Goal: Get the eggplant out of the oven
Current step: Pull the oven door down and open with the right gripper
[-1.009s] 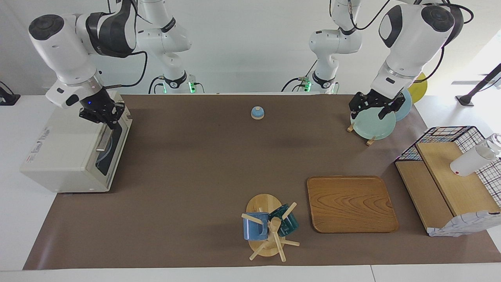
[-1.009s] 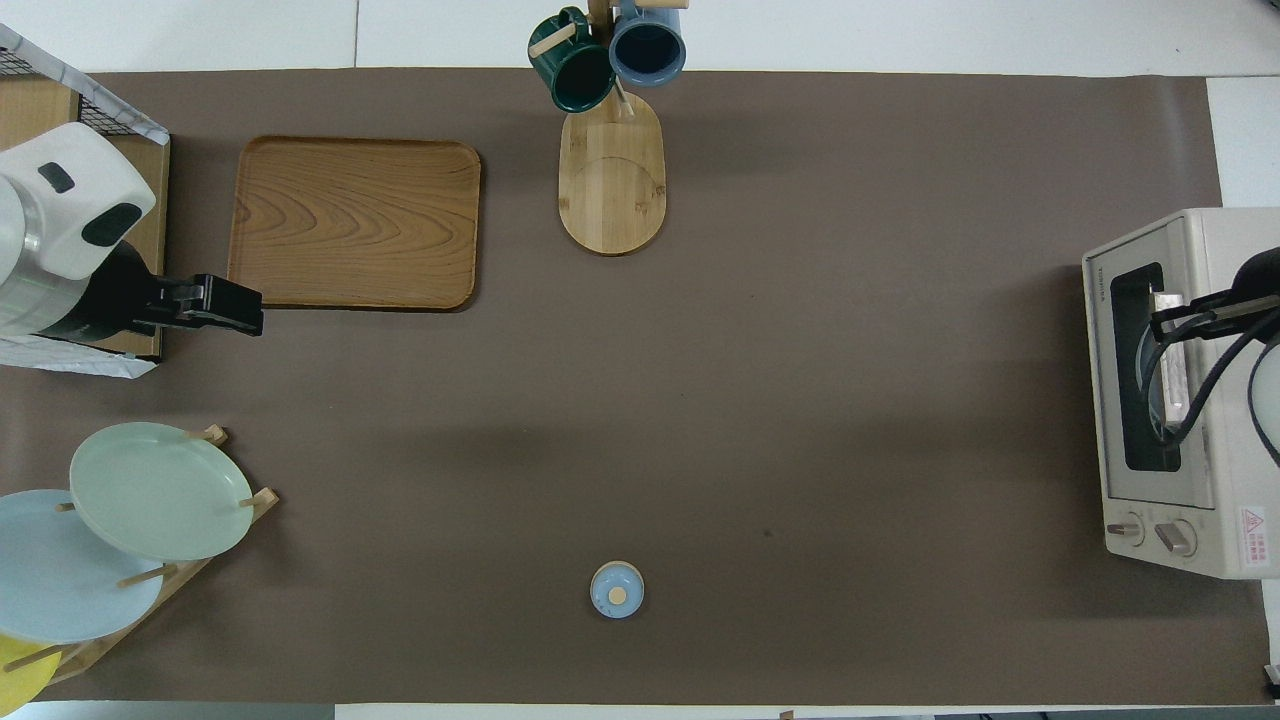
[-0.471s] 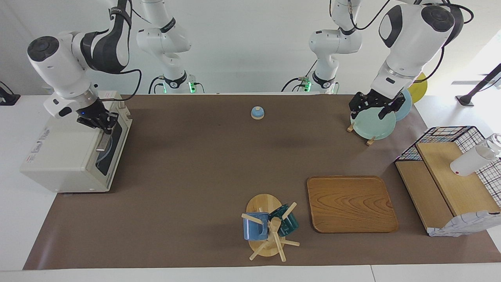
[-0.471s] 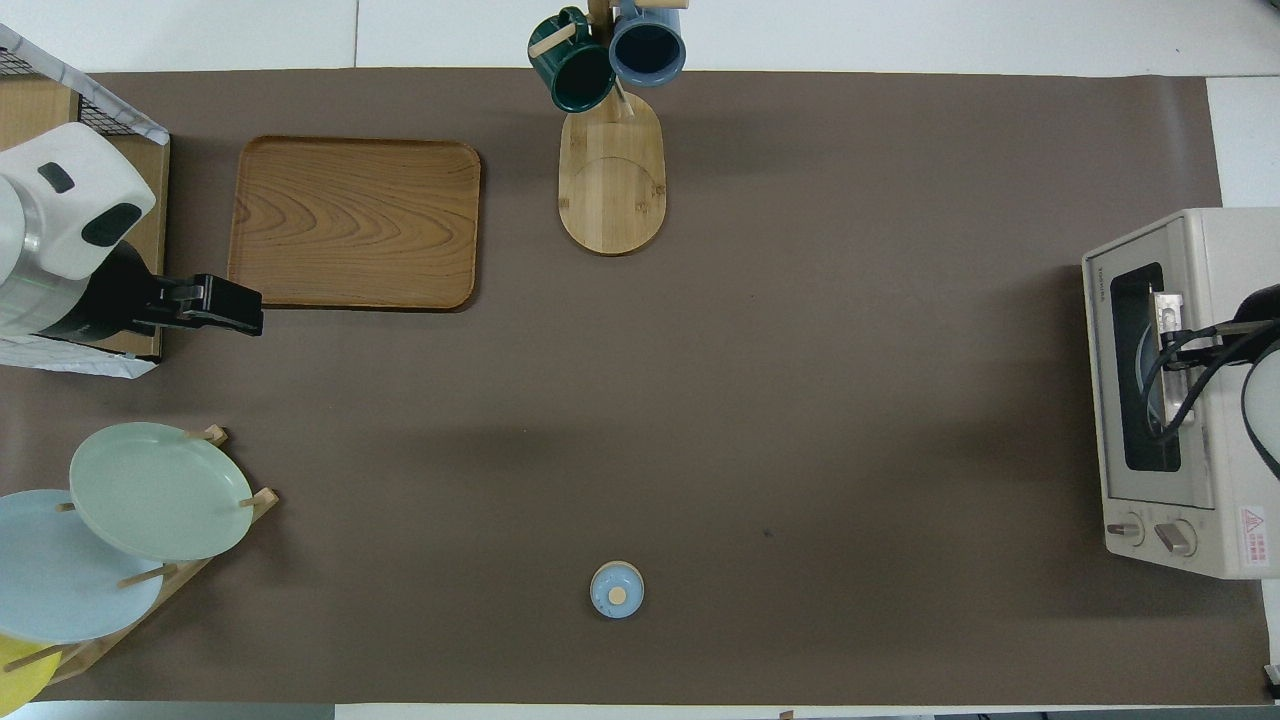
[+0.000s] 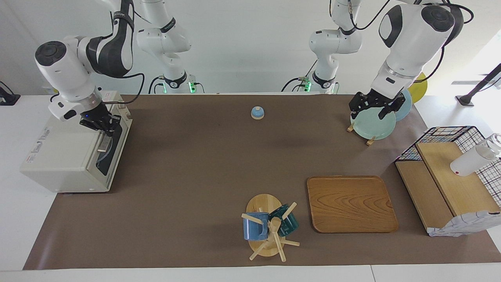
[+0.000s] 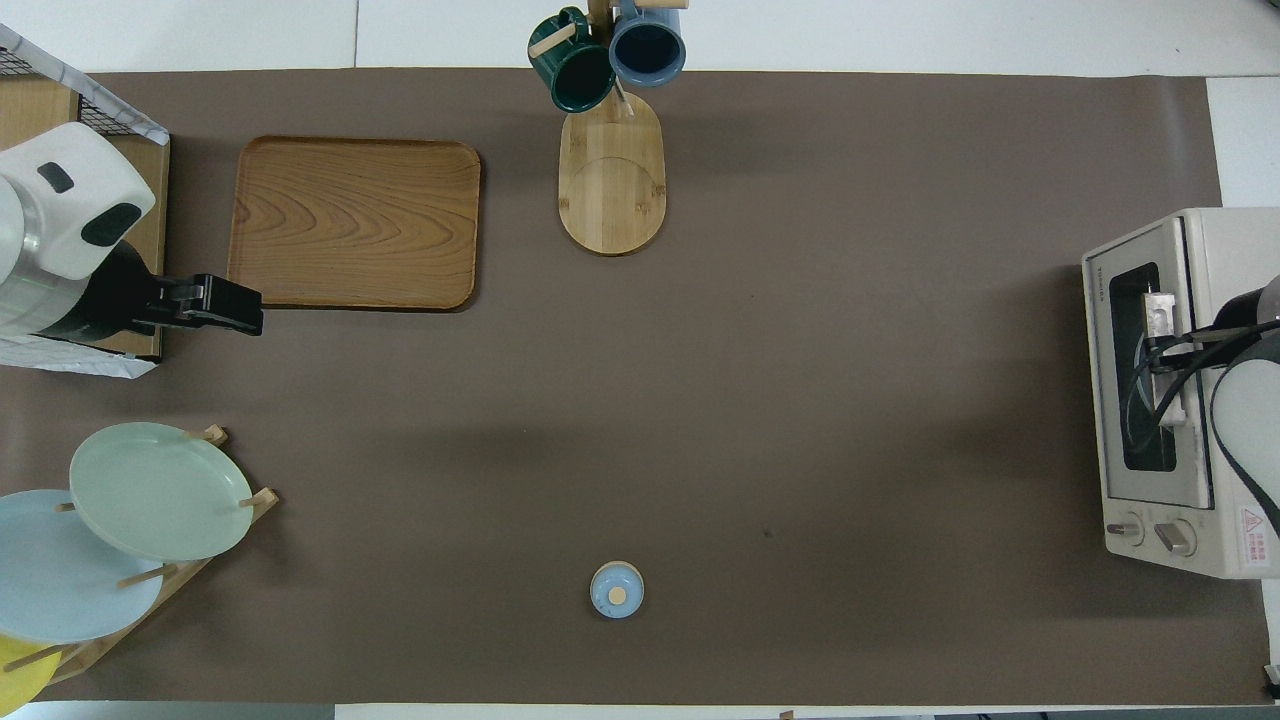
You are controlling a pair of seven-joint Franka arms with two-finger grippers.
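Observation:
The cream-white oven (image 5: 66, 156) stands at the right arm's end of the table, and also shows in the overhead view (image 6: 1210, 250). Its dark glass door (image 5: 109, 150) is slightly ajar, with the metal bar handle (image 5: 103, 144) across it. A pale round plate shows faintly through the glass. The eggplant is hidden. My right gripper (image 5: 101, 123) is down at the handle, shut, pulling the door. My left gripper (image 5: 373, 111) hangs open and empty near the wooden tray and waits; it also shows in the overhead view (image 6: 215, 305).
A wooden tray (image 5: 351, 203) and a mug tree (image 5: 270, 229) with two mugs stand farther from the robots. A small blue lidded dish (image 5: 257, 112) sits near the robots. A plate rack and a wire basket with wooden boards (image 5: 450, 176) are at the left arm's end.
My right arm has swung over the oven's top and lowered its gripper closer to the door handle. The left arm has not moved.

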